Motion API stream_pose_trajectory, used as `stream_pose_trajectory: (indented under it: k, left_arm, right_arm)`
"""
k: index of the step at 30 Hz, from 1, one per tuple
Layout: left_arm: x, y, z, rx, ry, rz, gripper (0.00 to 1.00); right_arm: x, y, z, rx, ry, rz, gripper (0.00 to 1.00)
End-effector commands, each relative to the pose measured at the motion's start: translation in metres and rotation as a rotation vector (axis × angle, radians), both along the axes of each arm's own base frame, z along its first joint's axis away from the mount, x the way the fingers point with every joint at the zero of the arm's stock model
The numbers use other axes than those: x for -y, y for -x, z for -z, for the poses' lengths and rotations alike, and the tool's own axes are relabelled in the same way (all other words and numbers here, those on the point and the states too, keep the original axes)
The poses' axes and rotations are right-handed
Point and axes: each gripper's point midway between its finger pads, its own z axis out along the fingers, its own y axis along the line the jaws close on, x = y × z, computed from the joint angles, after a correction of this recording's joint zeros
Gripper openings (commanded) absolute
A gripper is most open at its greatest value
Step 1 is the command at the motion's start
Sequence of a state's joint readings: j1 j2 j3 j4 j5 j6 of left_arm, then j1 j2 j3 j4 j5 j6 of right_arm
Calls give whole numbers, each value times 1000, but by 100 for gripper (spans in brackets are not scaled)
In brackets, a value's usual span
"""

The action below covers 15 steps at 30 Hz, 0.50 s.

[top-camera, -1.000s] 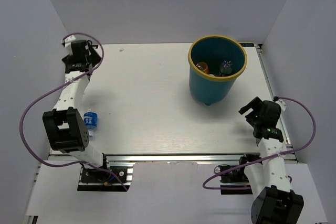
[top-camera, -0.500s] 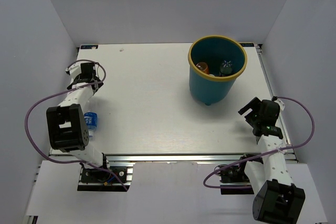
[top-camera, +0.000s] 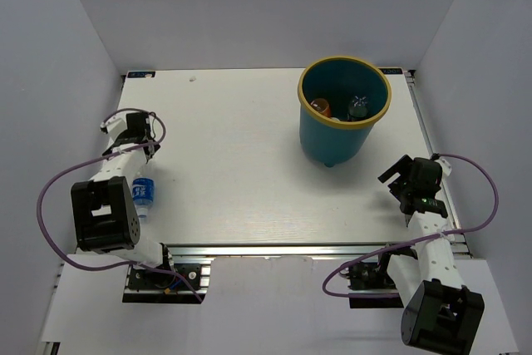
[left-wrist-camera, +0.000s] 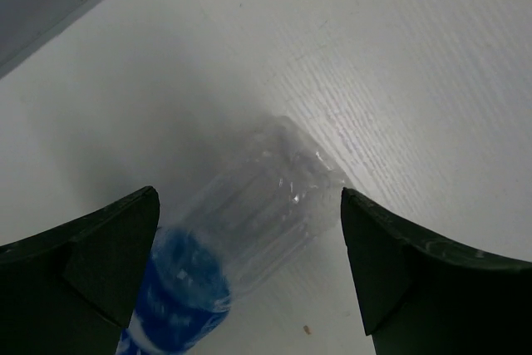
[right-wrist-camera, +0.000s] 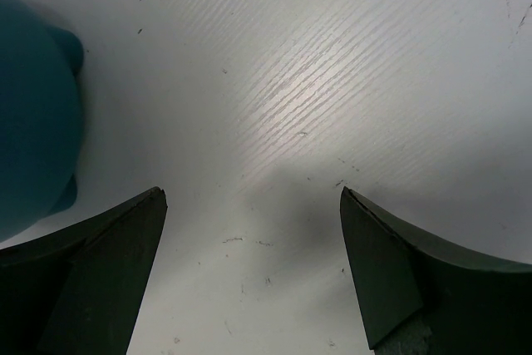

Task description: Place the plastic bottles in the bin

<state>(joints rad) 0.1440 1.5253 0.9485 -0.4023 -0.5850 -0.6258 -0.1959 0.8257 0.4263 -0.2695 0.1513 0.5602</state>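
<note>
A clear plastic bottle with a blue label lies on the white table at the near left, beside the left arm. In the left wrist view the bottle lies below and between the spread fingers, apart from both. My left gripper is open, just beyond the bottle. The teal bin with a yellow rim stands at the far right. It holds an orange bottle and a dark-topped bottle. My right gripper is open and empty, near right of the bin.
The bin's teal wall fills the left edge of the right wrist view. Grey walls close in the table on the left, back and right. A purple cable loops beside the left arm.
My left gripper has drawn back from the far left corner toward the near side, nearing the blue-label bottle. The right arm has barely moved.
</note>
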Motion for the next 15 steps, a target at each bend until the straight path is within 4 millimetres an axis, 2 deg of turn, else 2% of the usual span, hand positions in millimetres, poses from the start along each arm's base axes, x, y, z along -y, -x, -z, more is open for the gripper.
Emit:
stream_pose_trajectory:
  k: [1, 8, 15]
  left_arm:
    - [2, 13, 11, -15, 26, 11, 98]
    - [7, 17, 42, -100, 71, 42, 98]
    - [13, 16, 55, -130, 114, 53, 98]
  right_arm:
    - [4, -8, -14, 48, 22, 6, 89]
    - [0, -8, -11, 46, 6, -10, 89]
    - [1, -7, -13, 52, 9, -1, 89]
